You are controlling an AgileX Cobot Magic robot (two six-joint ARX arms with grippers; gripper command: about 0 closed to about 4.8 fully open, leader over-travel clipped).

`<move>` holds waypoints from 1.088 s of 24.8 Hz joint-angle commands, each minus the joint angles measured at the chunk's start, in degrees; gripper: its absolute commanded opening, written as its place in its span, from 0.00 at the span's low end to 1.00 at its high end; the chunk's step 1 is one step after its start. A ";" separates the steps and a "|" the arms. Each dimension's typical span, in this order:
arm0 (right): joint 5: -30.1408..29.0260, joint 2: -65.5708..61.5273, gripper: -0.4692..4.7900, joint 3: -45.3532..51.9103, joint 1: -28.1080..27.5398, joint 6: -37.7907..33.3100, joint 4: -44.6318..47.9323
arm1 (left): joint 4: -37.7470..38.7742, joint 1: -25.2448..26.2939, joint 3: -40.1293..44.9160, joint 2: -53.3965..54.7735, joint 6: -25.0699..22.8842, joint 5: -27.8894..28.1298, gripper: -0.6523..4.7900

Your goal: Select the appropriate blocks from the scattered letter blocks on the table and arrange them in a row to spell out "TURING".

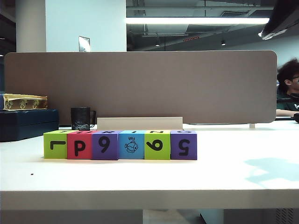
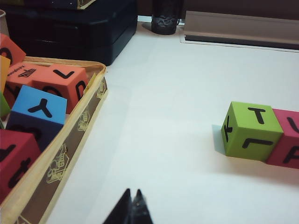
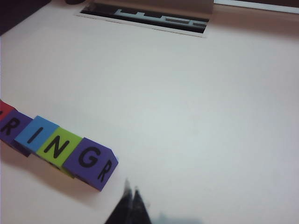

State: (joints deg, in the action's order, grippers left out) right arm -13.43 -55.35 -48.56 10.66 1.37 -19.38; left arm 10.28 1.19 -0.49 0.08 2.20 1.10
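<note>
Sitting in a tight row on the white table point(image 1: 243, 172), six blocks touch side to side, near the front edge, in front of the divider point(image 1: 140, 84). L to R in ext. view: green block point(image 1: 55, 144), red block point(image 1: 79, 145), purple block point(image 1: 105, 145), blue block point(image 1: 131, 145) w/ fish pic, 2nd green point(image 1: 157, 145), 2nd purple point(image 1: 183, 145). Tops read T-U-R-I-N-G in the wrist views.

Left gripper point(image 2: 132, 207): jaws together, empty, low over bare table, well apart from the T block; beside it a tray point(image 2: 70, 140) of spare blocks. Right gripper point(image 3: 131, 205): blurred, jaws look together, nothing in them, high over the table, well away from the G block.

Black mug point(image 1: 81, 118) stands behind the row, by a dark case point(image 1: 28, 123).
</note>
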 commanded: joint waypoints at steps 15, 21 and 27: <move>0.09 12.94 0.09 12.79 -5.38 -0.72 3.80 | 0.37 0.00 -0.04 0.04 -0.02 -0.26 0.11; 1.84 17.40 0.09 16.66 -5.40 -0.98 4.57 | 0.37 0.00 -0.04 0.04 -0.02 -0.28 0.11; 2.38 22.32 0.09 21.73 -5.86 -1.38 8.37 | 0.37 0.00 -0.04 0.04 -0.02 -0.28 0.11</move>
State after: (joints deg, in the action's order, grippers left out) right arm -11.57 -34.00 -27.46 4.89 0.27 -13.39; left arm 10.28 1.19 -0.49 0.08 2.20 1.04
